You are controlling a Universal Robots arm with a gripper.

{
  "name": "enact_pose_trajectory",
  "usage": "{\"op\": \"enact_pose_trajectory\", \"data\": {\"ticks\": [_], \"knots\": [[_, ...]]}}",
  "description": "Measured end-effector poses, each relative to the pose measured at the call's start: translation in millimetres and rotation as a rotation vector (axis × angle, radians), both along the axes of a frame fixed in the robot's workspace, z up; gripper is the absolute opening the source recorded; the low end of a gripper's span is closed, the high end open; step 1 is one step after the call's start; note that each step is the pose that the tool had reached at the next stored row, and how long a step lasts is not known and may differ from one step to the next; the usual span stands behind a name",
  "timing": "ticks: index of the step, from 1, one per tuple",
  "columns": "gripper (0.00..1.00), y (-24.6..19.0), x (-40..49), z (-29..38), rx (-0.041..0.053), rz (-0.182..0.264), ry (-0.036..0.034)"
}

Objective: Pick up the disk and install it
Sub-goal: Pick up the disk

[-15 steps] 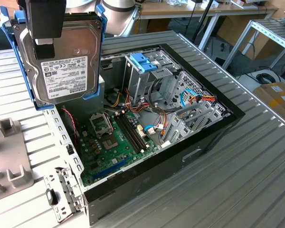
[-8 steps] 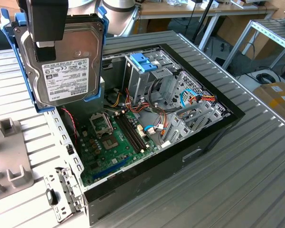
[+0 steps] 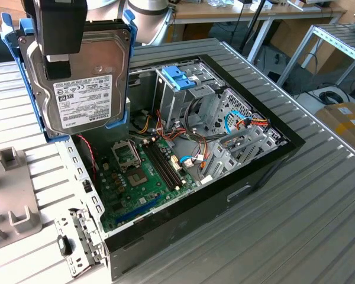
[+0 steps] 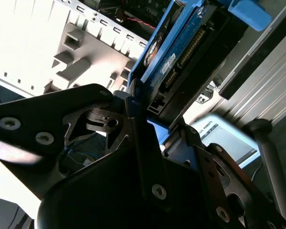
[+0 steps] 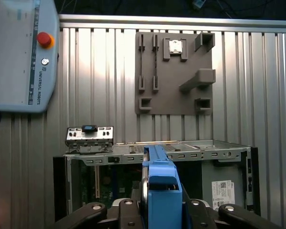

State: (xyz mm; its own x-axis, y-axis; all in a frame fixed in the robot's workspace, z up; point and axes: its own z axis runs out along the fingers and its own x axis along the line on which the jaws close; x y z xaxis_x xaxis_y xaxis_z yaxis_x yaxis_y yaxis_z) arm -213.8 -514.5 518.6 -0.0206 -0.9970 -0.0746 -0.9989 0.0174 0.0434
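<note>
- Currently, the gripper (image 3: 59,44) is clenched on the disk (image 3: 86,89) and holds it in the air, clear of the desk (image 3: 307,236), at the far left of the exterior view.
- In the second wrist view, the gripper (image 4: 150,107) clamps one end of the disk (image 4: 190,47), with a black finger on either side of the light-blue carrier rail.
- The disk's long axis is upright. Its gripped end is at the top, and its white-labelled face is turned toward the exterior camera.
- Its lower end hangs over the far left part of the open computer case (image 3: 272,160), above the motherboard (image 3: 142,177) and touching nothing.
- The drive cage (image 3: 192,100), topped by a deeper-blue latch (image 3: 178,77), stands inside the case, to the exterior view's right of the disk and lower than it. The two are near each other but apart.
- In the first wrist view, the disk (image 5: 159,186) appears edge-on, and its thin edge points down at the case's side wall (image 5: 181,148).
- A grey fixture plate (image 3: 12,195) lies on the desk at the exterior view's left, outside the case.
</note>
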Motion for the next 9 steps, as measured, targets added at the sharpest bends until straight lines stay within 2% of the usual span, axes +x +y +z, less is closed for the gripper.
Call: {"op": "enact_pose_trajectory", "data": {"ticks": [9], "knots": [[0.37, -5.6, 0.0, 0.0, 0.0000, 0.000, 0.0000]]}}
